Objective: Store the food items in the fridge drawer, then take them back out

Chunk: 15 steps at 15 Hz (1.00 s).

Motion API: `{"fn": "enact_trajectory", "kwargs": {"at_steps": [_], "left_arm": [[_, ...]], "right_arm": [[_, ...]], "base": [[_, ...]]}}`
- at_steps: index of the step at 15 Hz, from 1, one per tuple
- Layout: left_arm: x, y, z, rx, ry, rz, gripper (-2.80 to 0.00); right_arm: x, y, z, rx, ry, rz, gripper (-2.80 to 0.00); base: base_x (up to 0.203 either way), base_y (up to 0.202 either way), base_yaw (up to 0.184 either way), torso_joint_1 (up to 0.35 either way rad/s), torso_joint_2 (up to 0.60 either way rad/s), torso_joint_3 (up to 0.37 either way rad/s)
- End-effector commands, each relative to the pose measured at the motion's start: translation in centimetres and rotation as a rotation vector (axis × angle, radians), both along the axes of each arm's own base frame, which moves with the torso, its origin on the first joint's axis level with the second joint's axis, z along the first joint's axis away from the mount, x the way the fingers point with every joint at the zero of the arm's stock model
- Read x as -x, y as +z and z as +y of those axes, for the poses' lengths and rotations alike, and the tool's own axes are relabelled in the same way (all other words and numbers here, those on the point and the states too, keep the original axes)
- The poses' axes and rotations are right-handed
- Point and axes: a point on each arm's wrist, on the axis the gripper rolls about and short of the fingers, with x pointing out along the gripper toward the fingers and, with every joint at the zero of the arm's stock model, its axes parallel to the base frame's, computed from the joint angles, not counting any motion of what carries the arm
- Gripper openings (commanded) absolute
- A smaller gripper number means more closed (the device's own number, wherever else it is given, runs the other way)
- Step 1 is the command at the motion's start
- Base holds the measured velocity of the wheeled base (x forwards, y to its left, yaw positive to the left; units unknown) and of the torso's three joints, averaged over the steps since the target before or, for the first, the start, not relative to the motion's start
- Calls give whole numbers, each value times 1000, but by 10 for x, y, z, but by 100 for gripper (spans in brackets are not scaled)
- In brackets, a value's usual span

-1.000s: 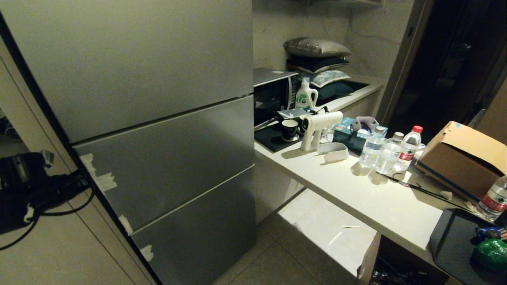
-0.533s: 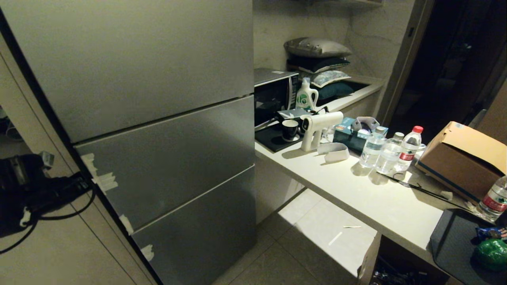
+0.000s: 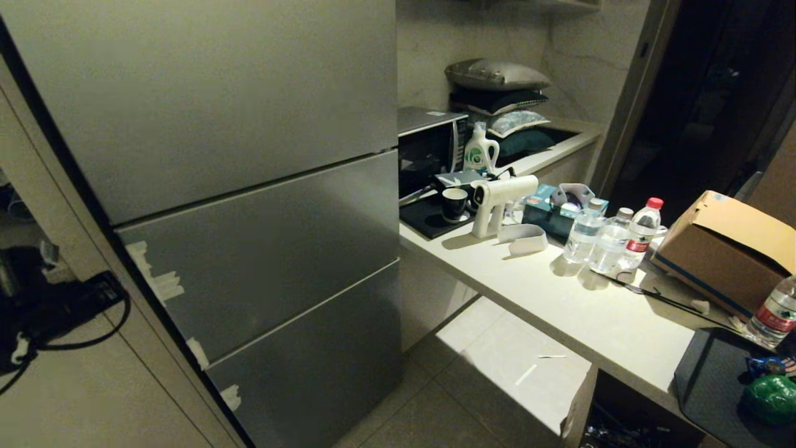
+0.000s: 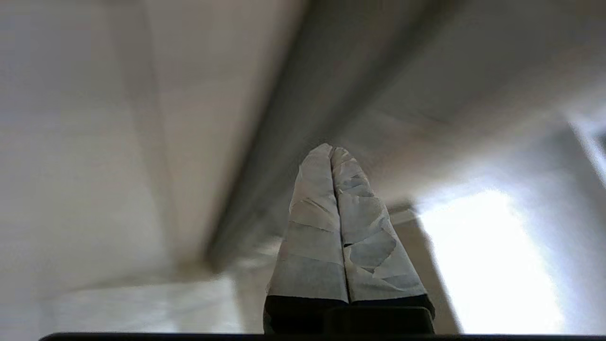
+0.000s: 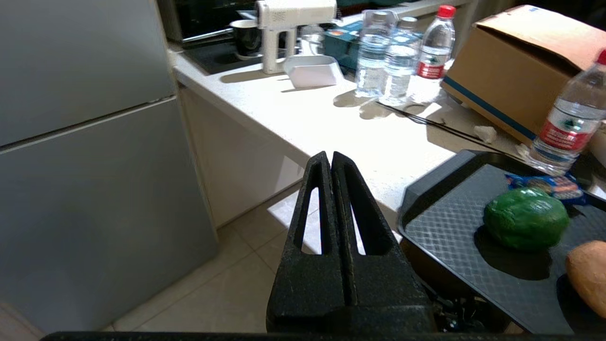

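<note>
Lying on tray (image 5: 440, 222), green pepper (image 5: 525, 223) beside closed, empty right pincer (image 5: 330, 158)

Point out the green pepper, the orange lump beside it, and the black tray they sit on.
green pepper (image 5: 525, 223), right wrist view, middle of its glossy top.
orange lump (image 5: 588, 275), right wrist view, its visible rounded side.
black tray (image 5: 440, 227), right wrist view, bare textured floor.

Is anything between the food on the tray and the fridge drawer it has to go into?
Yes. The fridge fronts are all closed, so no drawer shows. The green pepper and orange lump sit on the black tray.
</note>
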Motion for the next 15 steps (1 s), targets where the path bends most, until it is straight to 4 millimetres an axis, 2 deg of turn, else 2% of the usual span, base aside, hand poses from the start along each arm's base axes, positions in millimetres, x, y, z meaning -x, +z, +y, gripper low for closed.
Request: {"fn": "enact_trajectory", "kwargs": {"at_steps": [1, 3, 6, 10, 12, 15], "left_arm": [[2, 1, 7, -16, 18, -7, -280], [-1, -2, 7, -14, 13, -7, -280], [-19, -7, 4, 6, -6, -21, -280], [-35, -12, -17, 109, 9, -44, -280], [-43, -12, -18, 147, 36, -67, -280], [-43, -11, -19, 161, 41, -74, -280]], "right_arm": [[-2, -8, 0, 0, 0, 29, -280], [-2, -8, 0, 0, 0, 29, -280], [-2, -8, 0, -1, 0, 29, -280], [-2, -8, 0, -1, 0, 29, -280], [-2, -8, 0, -1, 0, 29, -280], [-2, -8, 0, -3, 0, 29, -280]], "base": [[0, 0, 0, 0, 0, 0], [0, 0, 0, 0, 0, 0], [0, 0, 0, 0, 0, 0], [0, 0, 0, 0, 0, 0], [0, 0, 0, 0, 0, 0], [0, 0, 0, 0, 0, 0]]}}
